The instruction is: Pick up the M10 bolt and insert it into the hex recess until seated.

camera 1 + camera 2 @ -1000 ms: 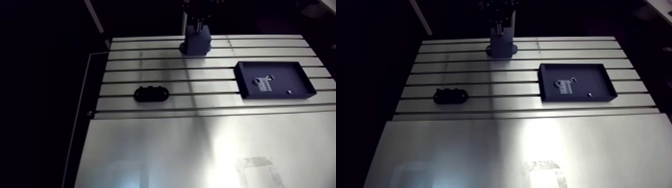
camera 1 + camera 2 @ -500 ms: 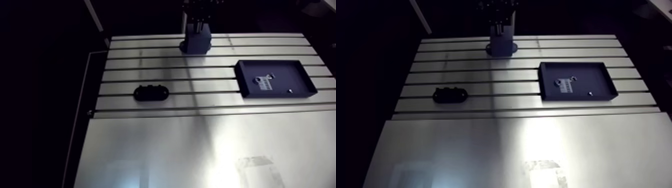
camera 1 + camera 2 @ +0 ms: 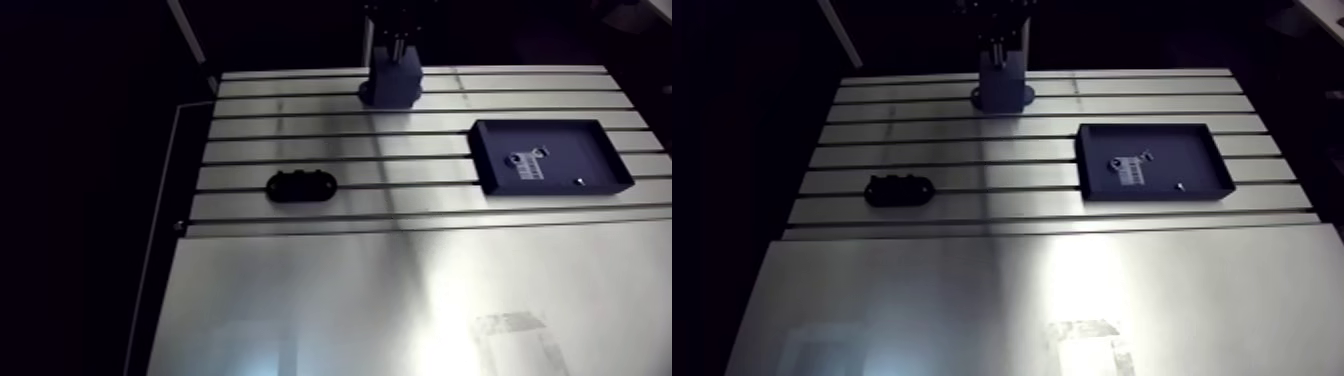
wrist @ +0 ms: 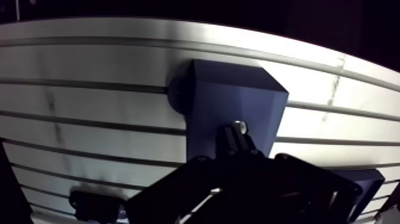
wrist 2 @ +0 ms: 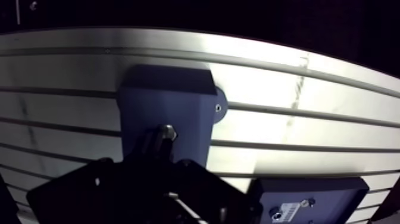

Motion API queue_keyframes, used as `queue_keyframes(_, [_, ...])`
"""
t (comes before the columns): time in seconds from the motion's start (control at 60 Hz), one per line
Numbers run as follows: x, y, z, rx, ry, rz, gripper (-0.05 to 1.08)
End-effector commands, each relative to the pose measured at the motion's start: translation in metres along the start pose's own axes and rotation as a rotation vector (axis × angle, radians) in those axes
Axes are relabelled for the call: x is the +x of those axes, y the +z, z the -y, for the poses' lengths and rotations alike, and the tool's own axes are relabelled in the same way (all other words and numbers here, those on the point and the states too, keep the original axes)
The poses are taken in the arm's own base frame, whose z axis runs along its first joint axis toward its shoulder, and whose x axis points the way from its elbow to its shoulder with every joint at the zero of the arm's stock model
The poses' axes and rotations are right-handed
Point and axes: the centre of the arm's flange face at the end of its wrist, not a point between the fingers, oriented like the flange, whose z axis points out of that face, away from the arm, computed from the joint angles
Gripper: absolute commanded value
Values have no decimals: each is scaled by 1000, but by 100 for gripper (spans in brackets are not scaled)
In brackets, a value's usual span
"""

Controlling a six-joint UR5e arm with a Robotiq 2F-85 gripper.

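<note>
Between the fingers [image 4: 229, 143] of the gripper [image 4: 239, 136], the M10 bolt [image 4: 239, 126] is being held. The fingers are closing on its dark shank, and its bright rounded end is projecting past the fingertips. In the wrist view the bolt end is showing directly over the upper face of the blue block [image 4: 232, 95]. Whether it is touching that face cannot be determined. The hex recess is not discernible in either view, as the gripper body is covering the near part of the block.

A round lug [image 5: 219, 108] carrying a small screw is protruding from one side of the block at table level. The block is standing on the slotted table [image 3: 300, 130], on the rearmost ribs. In the arm view the gripper is staying still at the top of the block.

To the right of the block and nearer the camera, a dark rectangular tray [image 3: 484, 160] is lying flat across several slots, well apart from the block. A pale label-like piece [image 3: 527, 168] and a small bright item [image 3: 579, 182] are resting on the tray floor. They are too small to identify.

To the left of the block and likewise nearer the camera, a black oval part [image 3: 300, 186] is lying on the table, well apart from both block and tray.

Farther toward the camera from the block, a smooth metal plate [image 3: 350, 290] is adjoining the slotted section.
</note>
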Motion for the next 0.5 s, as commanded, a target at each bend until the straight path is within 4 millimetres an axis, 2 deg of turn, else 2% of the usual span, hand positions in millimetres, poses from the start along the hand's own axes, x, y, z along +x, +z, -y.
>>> queue_keyframes(0.017, [0, -17, 2, 1, -25, -4, 108])
queue_keyframes(0.167, [-6, -36, 4, 0, -32, -7, 108])
queue_keyframes(0.367, [-12, -43, 3, 1, -31, 7, 107])
queue_keyframes(0.467, [-19, -51, 4, 3, -32, 17, 98])
queue_keyframes(0.483, [-22, -55, 6, 5, -33, 19, 88])
queue_keyframes(0.5, [-22, -55, 6, 5, -33, 19, 88])
